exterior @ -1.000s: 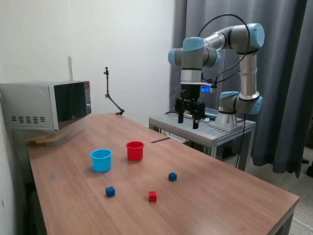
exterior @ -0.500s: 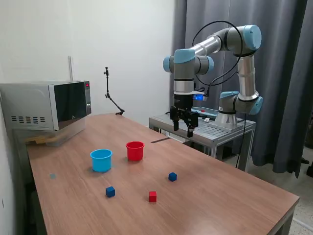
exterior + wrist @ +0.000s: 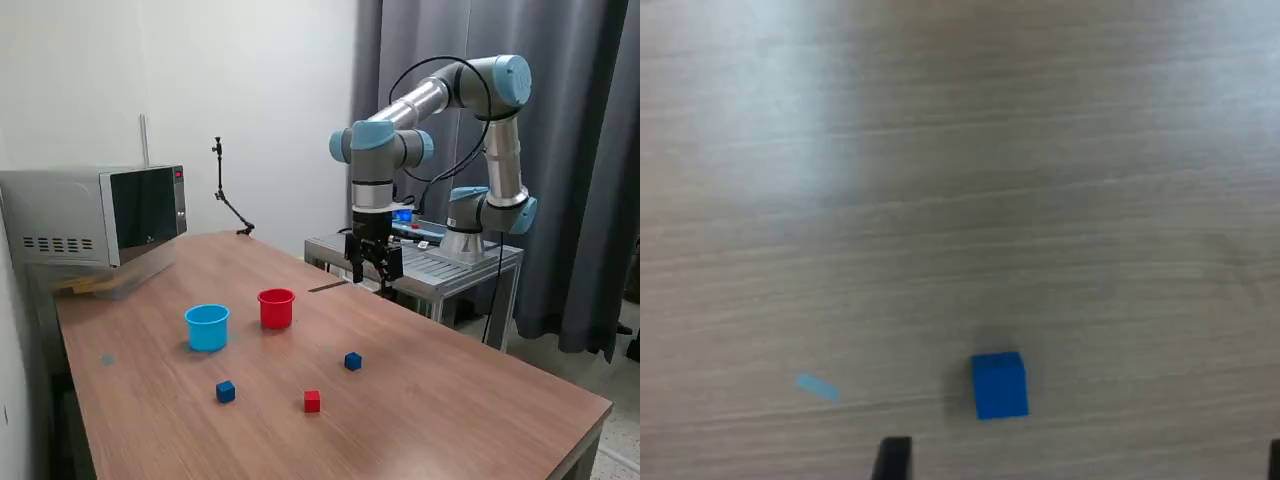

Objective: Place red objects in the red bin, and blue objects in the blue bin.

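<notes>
The red bin (image 3: 276, 308) and the light blue bin (image 3: 207, 327) stand side by side on the wooden table (image 3: 470, 400). One dark blue cube (image 3: 352, 361) lies toward the exterior view's right, another blue cube (image 3: 225, 391) sits in front of the blue bin, and a red cube (image 3: 312, 401) lies between them, nearer the front. My gripper (image 3: 372, 272) hangs open and empty, well above the table behind the cubes. The wrist view shows one blue cube (image 3: 999, 385) on the wood, near one fingertip (image 3: 895, 460), with the gripper (image 3: 1085, 466) spread wide.
A microwave (image 3: 95, 215) stands at the table's back on the exterior view's left. A thin black stand (image 3: 230, 200) rises at the far edge. A metal side table (image 3: 425, 265) holds the arm's base. A scrap of light blue tape (image 3: 817, 387) is on the wood.
The arm has lowered, bringing the gripper closer to the height of the wooden table. The cubes and bins have not moved.
</notes>
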You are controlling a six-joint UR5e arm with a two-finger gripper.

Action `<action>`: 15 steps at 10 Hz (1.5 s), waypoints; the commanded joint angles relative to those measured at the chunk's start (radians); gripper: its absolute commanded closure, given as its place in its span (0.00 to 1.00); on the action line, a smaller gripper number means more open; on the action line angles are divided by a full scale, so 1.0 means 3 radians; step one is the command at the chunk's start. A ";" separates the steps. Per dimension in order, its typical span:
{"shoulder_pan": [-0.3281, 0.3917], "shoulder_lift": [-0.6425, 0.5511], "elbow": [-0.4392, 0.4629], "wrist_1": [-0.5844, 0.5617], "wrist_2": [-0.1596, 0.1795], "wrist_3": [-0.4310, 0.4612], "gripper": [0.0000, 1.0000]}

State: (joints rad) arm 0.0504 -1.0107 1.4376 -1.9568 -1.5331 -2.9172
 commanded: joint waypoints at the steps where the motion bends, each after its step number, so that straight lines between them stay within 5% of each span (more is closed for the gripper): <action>1: 0.0016 0.0020 0.0106 -0.0165 0.0002 0.0009 0.00; 11: 0.0016 0.0199 0.0331 -0.0544 0.0028 -0.0007 0.00; 13: 0.0011 0.0219 0.0362 -0.0595 0.0206 -0.0012 0.00; 15: 0.0011 0.0270 0.0382 -0.0671 0.0217 -0.0022 0.00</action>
State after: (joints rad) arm 0.0541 -0.9395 1.5468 -2.1444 -1.4778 -2.9211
